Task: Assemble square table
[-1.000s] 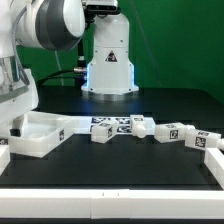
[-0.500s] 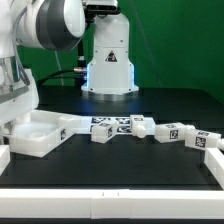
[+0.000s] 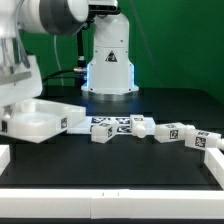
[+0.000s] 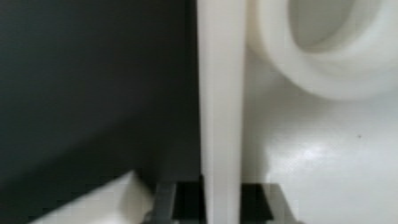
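since half a second ago the square top (image 3: pixel 42 121) has been carried higher in the exterior view, and the arm above it has been raised with it; the legs (image 3: pixel 104 129) have been left unmoved. whether the top is fully clear of the table (image 3: pixel 120 168) cannot be told. the top is seen as smooth white plastic, tray-like, with a thin raised rim and a rounded socket (image 4: pixel 338 45) moulded inside. it is held open side up, near level, at the exterior view's left; being square, no long axis is shown. the chunky tagged legs are laid on their sides on the matte black table, in a row running toward the exterior view's right. the gripper (image 4: pixel 215 203) is closed narrowly on the rim, which is pinched between dark pads (image 4: pixel 173 203).
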Action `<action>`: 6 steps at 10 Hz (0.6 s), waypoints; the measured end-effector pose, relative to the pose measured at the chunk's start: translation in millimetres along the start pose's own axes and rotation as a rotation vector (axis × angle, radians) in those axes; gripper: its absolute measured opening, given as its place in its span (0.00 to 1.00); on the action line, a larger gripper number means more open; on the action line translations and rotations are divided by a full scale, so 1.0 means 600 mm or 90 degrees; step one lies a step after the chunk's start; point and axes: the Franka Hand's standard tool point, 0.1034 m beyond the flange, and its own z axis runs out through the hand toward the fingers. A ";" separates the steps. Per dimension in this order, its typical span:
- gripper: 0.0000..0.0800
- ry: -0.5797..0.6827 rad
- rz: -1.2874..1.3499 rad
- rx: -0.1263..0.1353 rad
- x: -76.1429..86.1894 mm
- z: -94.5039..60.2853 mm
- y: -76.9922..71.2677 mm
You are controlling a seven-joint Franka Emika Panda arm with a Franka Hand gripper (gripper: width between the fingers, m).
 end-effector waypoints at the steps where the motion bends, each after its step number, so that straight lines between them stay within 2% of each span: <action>1: 0.06 0.004 0.069 -0.011 0.040 -0.015 0.000; 3: 0.06 0.015 0.206 -0.015 0.118 -0.019 0.000; 4: 0.06 0.024 0.333 -0.014 0.165 -0.023 0.012; 5: 0.06 0.032 0.417 -0.012 0.190 -0.026 0.027; 6: 0.06 0.036 0.457 -0.010 0.187 -0.025 0.031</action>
